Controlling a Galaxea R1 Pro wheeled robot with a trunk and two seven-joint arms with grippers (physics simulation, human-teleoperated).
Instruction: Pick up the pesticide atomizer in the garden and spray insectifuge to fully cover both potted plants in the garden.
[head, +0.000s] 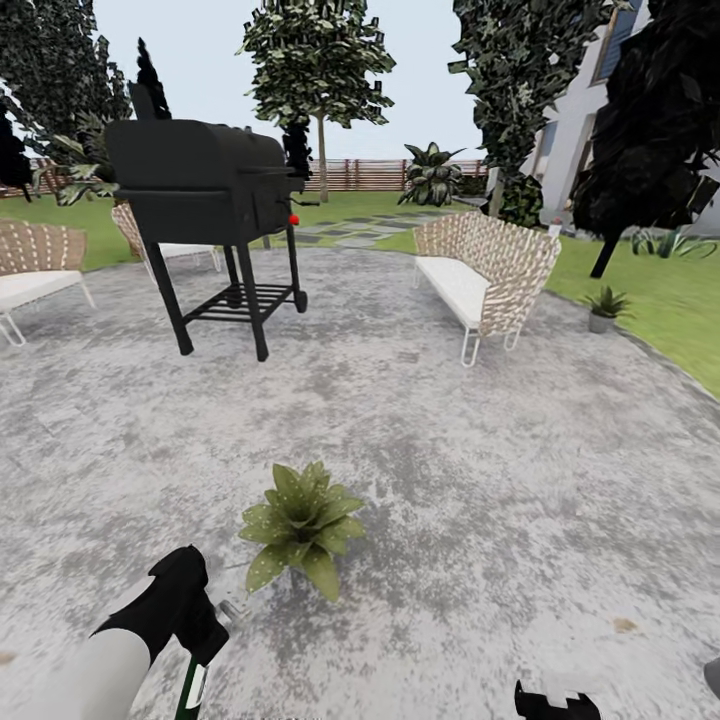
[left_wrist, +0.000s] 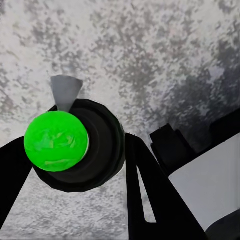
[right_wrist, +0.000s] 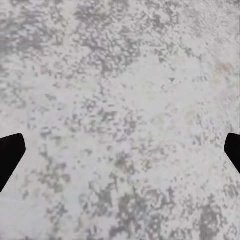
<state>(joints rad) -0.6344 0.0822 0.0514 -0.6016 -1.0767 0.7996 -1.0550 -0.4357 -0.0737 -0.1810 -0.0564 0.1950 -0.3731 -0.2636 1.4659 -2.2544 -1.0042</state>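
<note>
Grey mottled patio (head: 450, 450) filled the head view; low at centre sat one potted plant (head: 300, 525), and at lower left the left gripper (head: 192, 640) was clamped on the pesticide atomizer (head: 190, 690). In the left wrist view, black fingers (left_wrist: 145, 190) flanked the bottle (left_wrist: 75, 150). In the right wrist view, fingertips (right_wrist: 10, 155) stood wide apart, empty. Spraying seemed next: aim at the leaves.

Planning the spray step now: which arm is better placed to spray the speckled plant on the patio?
The left. Its gripper already holds the pesticide atomizer close beside the potted plant. The right gripper sits farther off, its fingers spread wide over bare paving.
</note>
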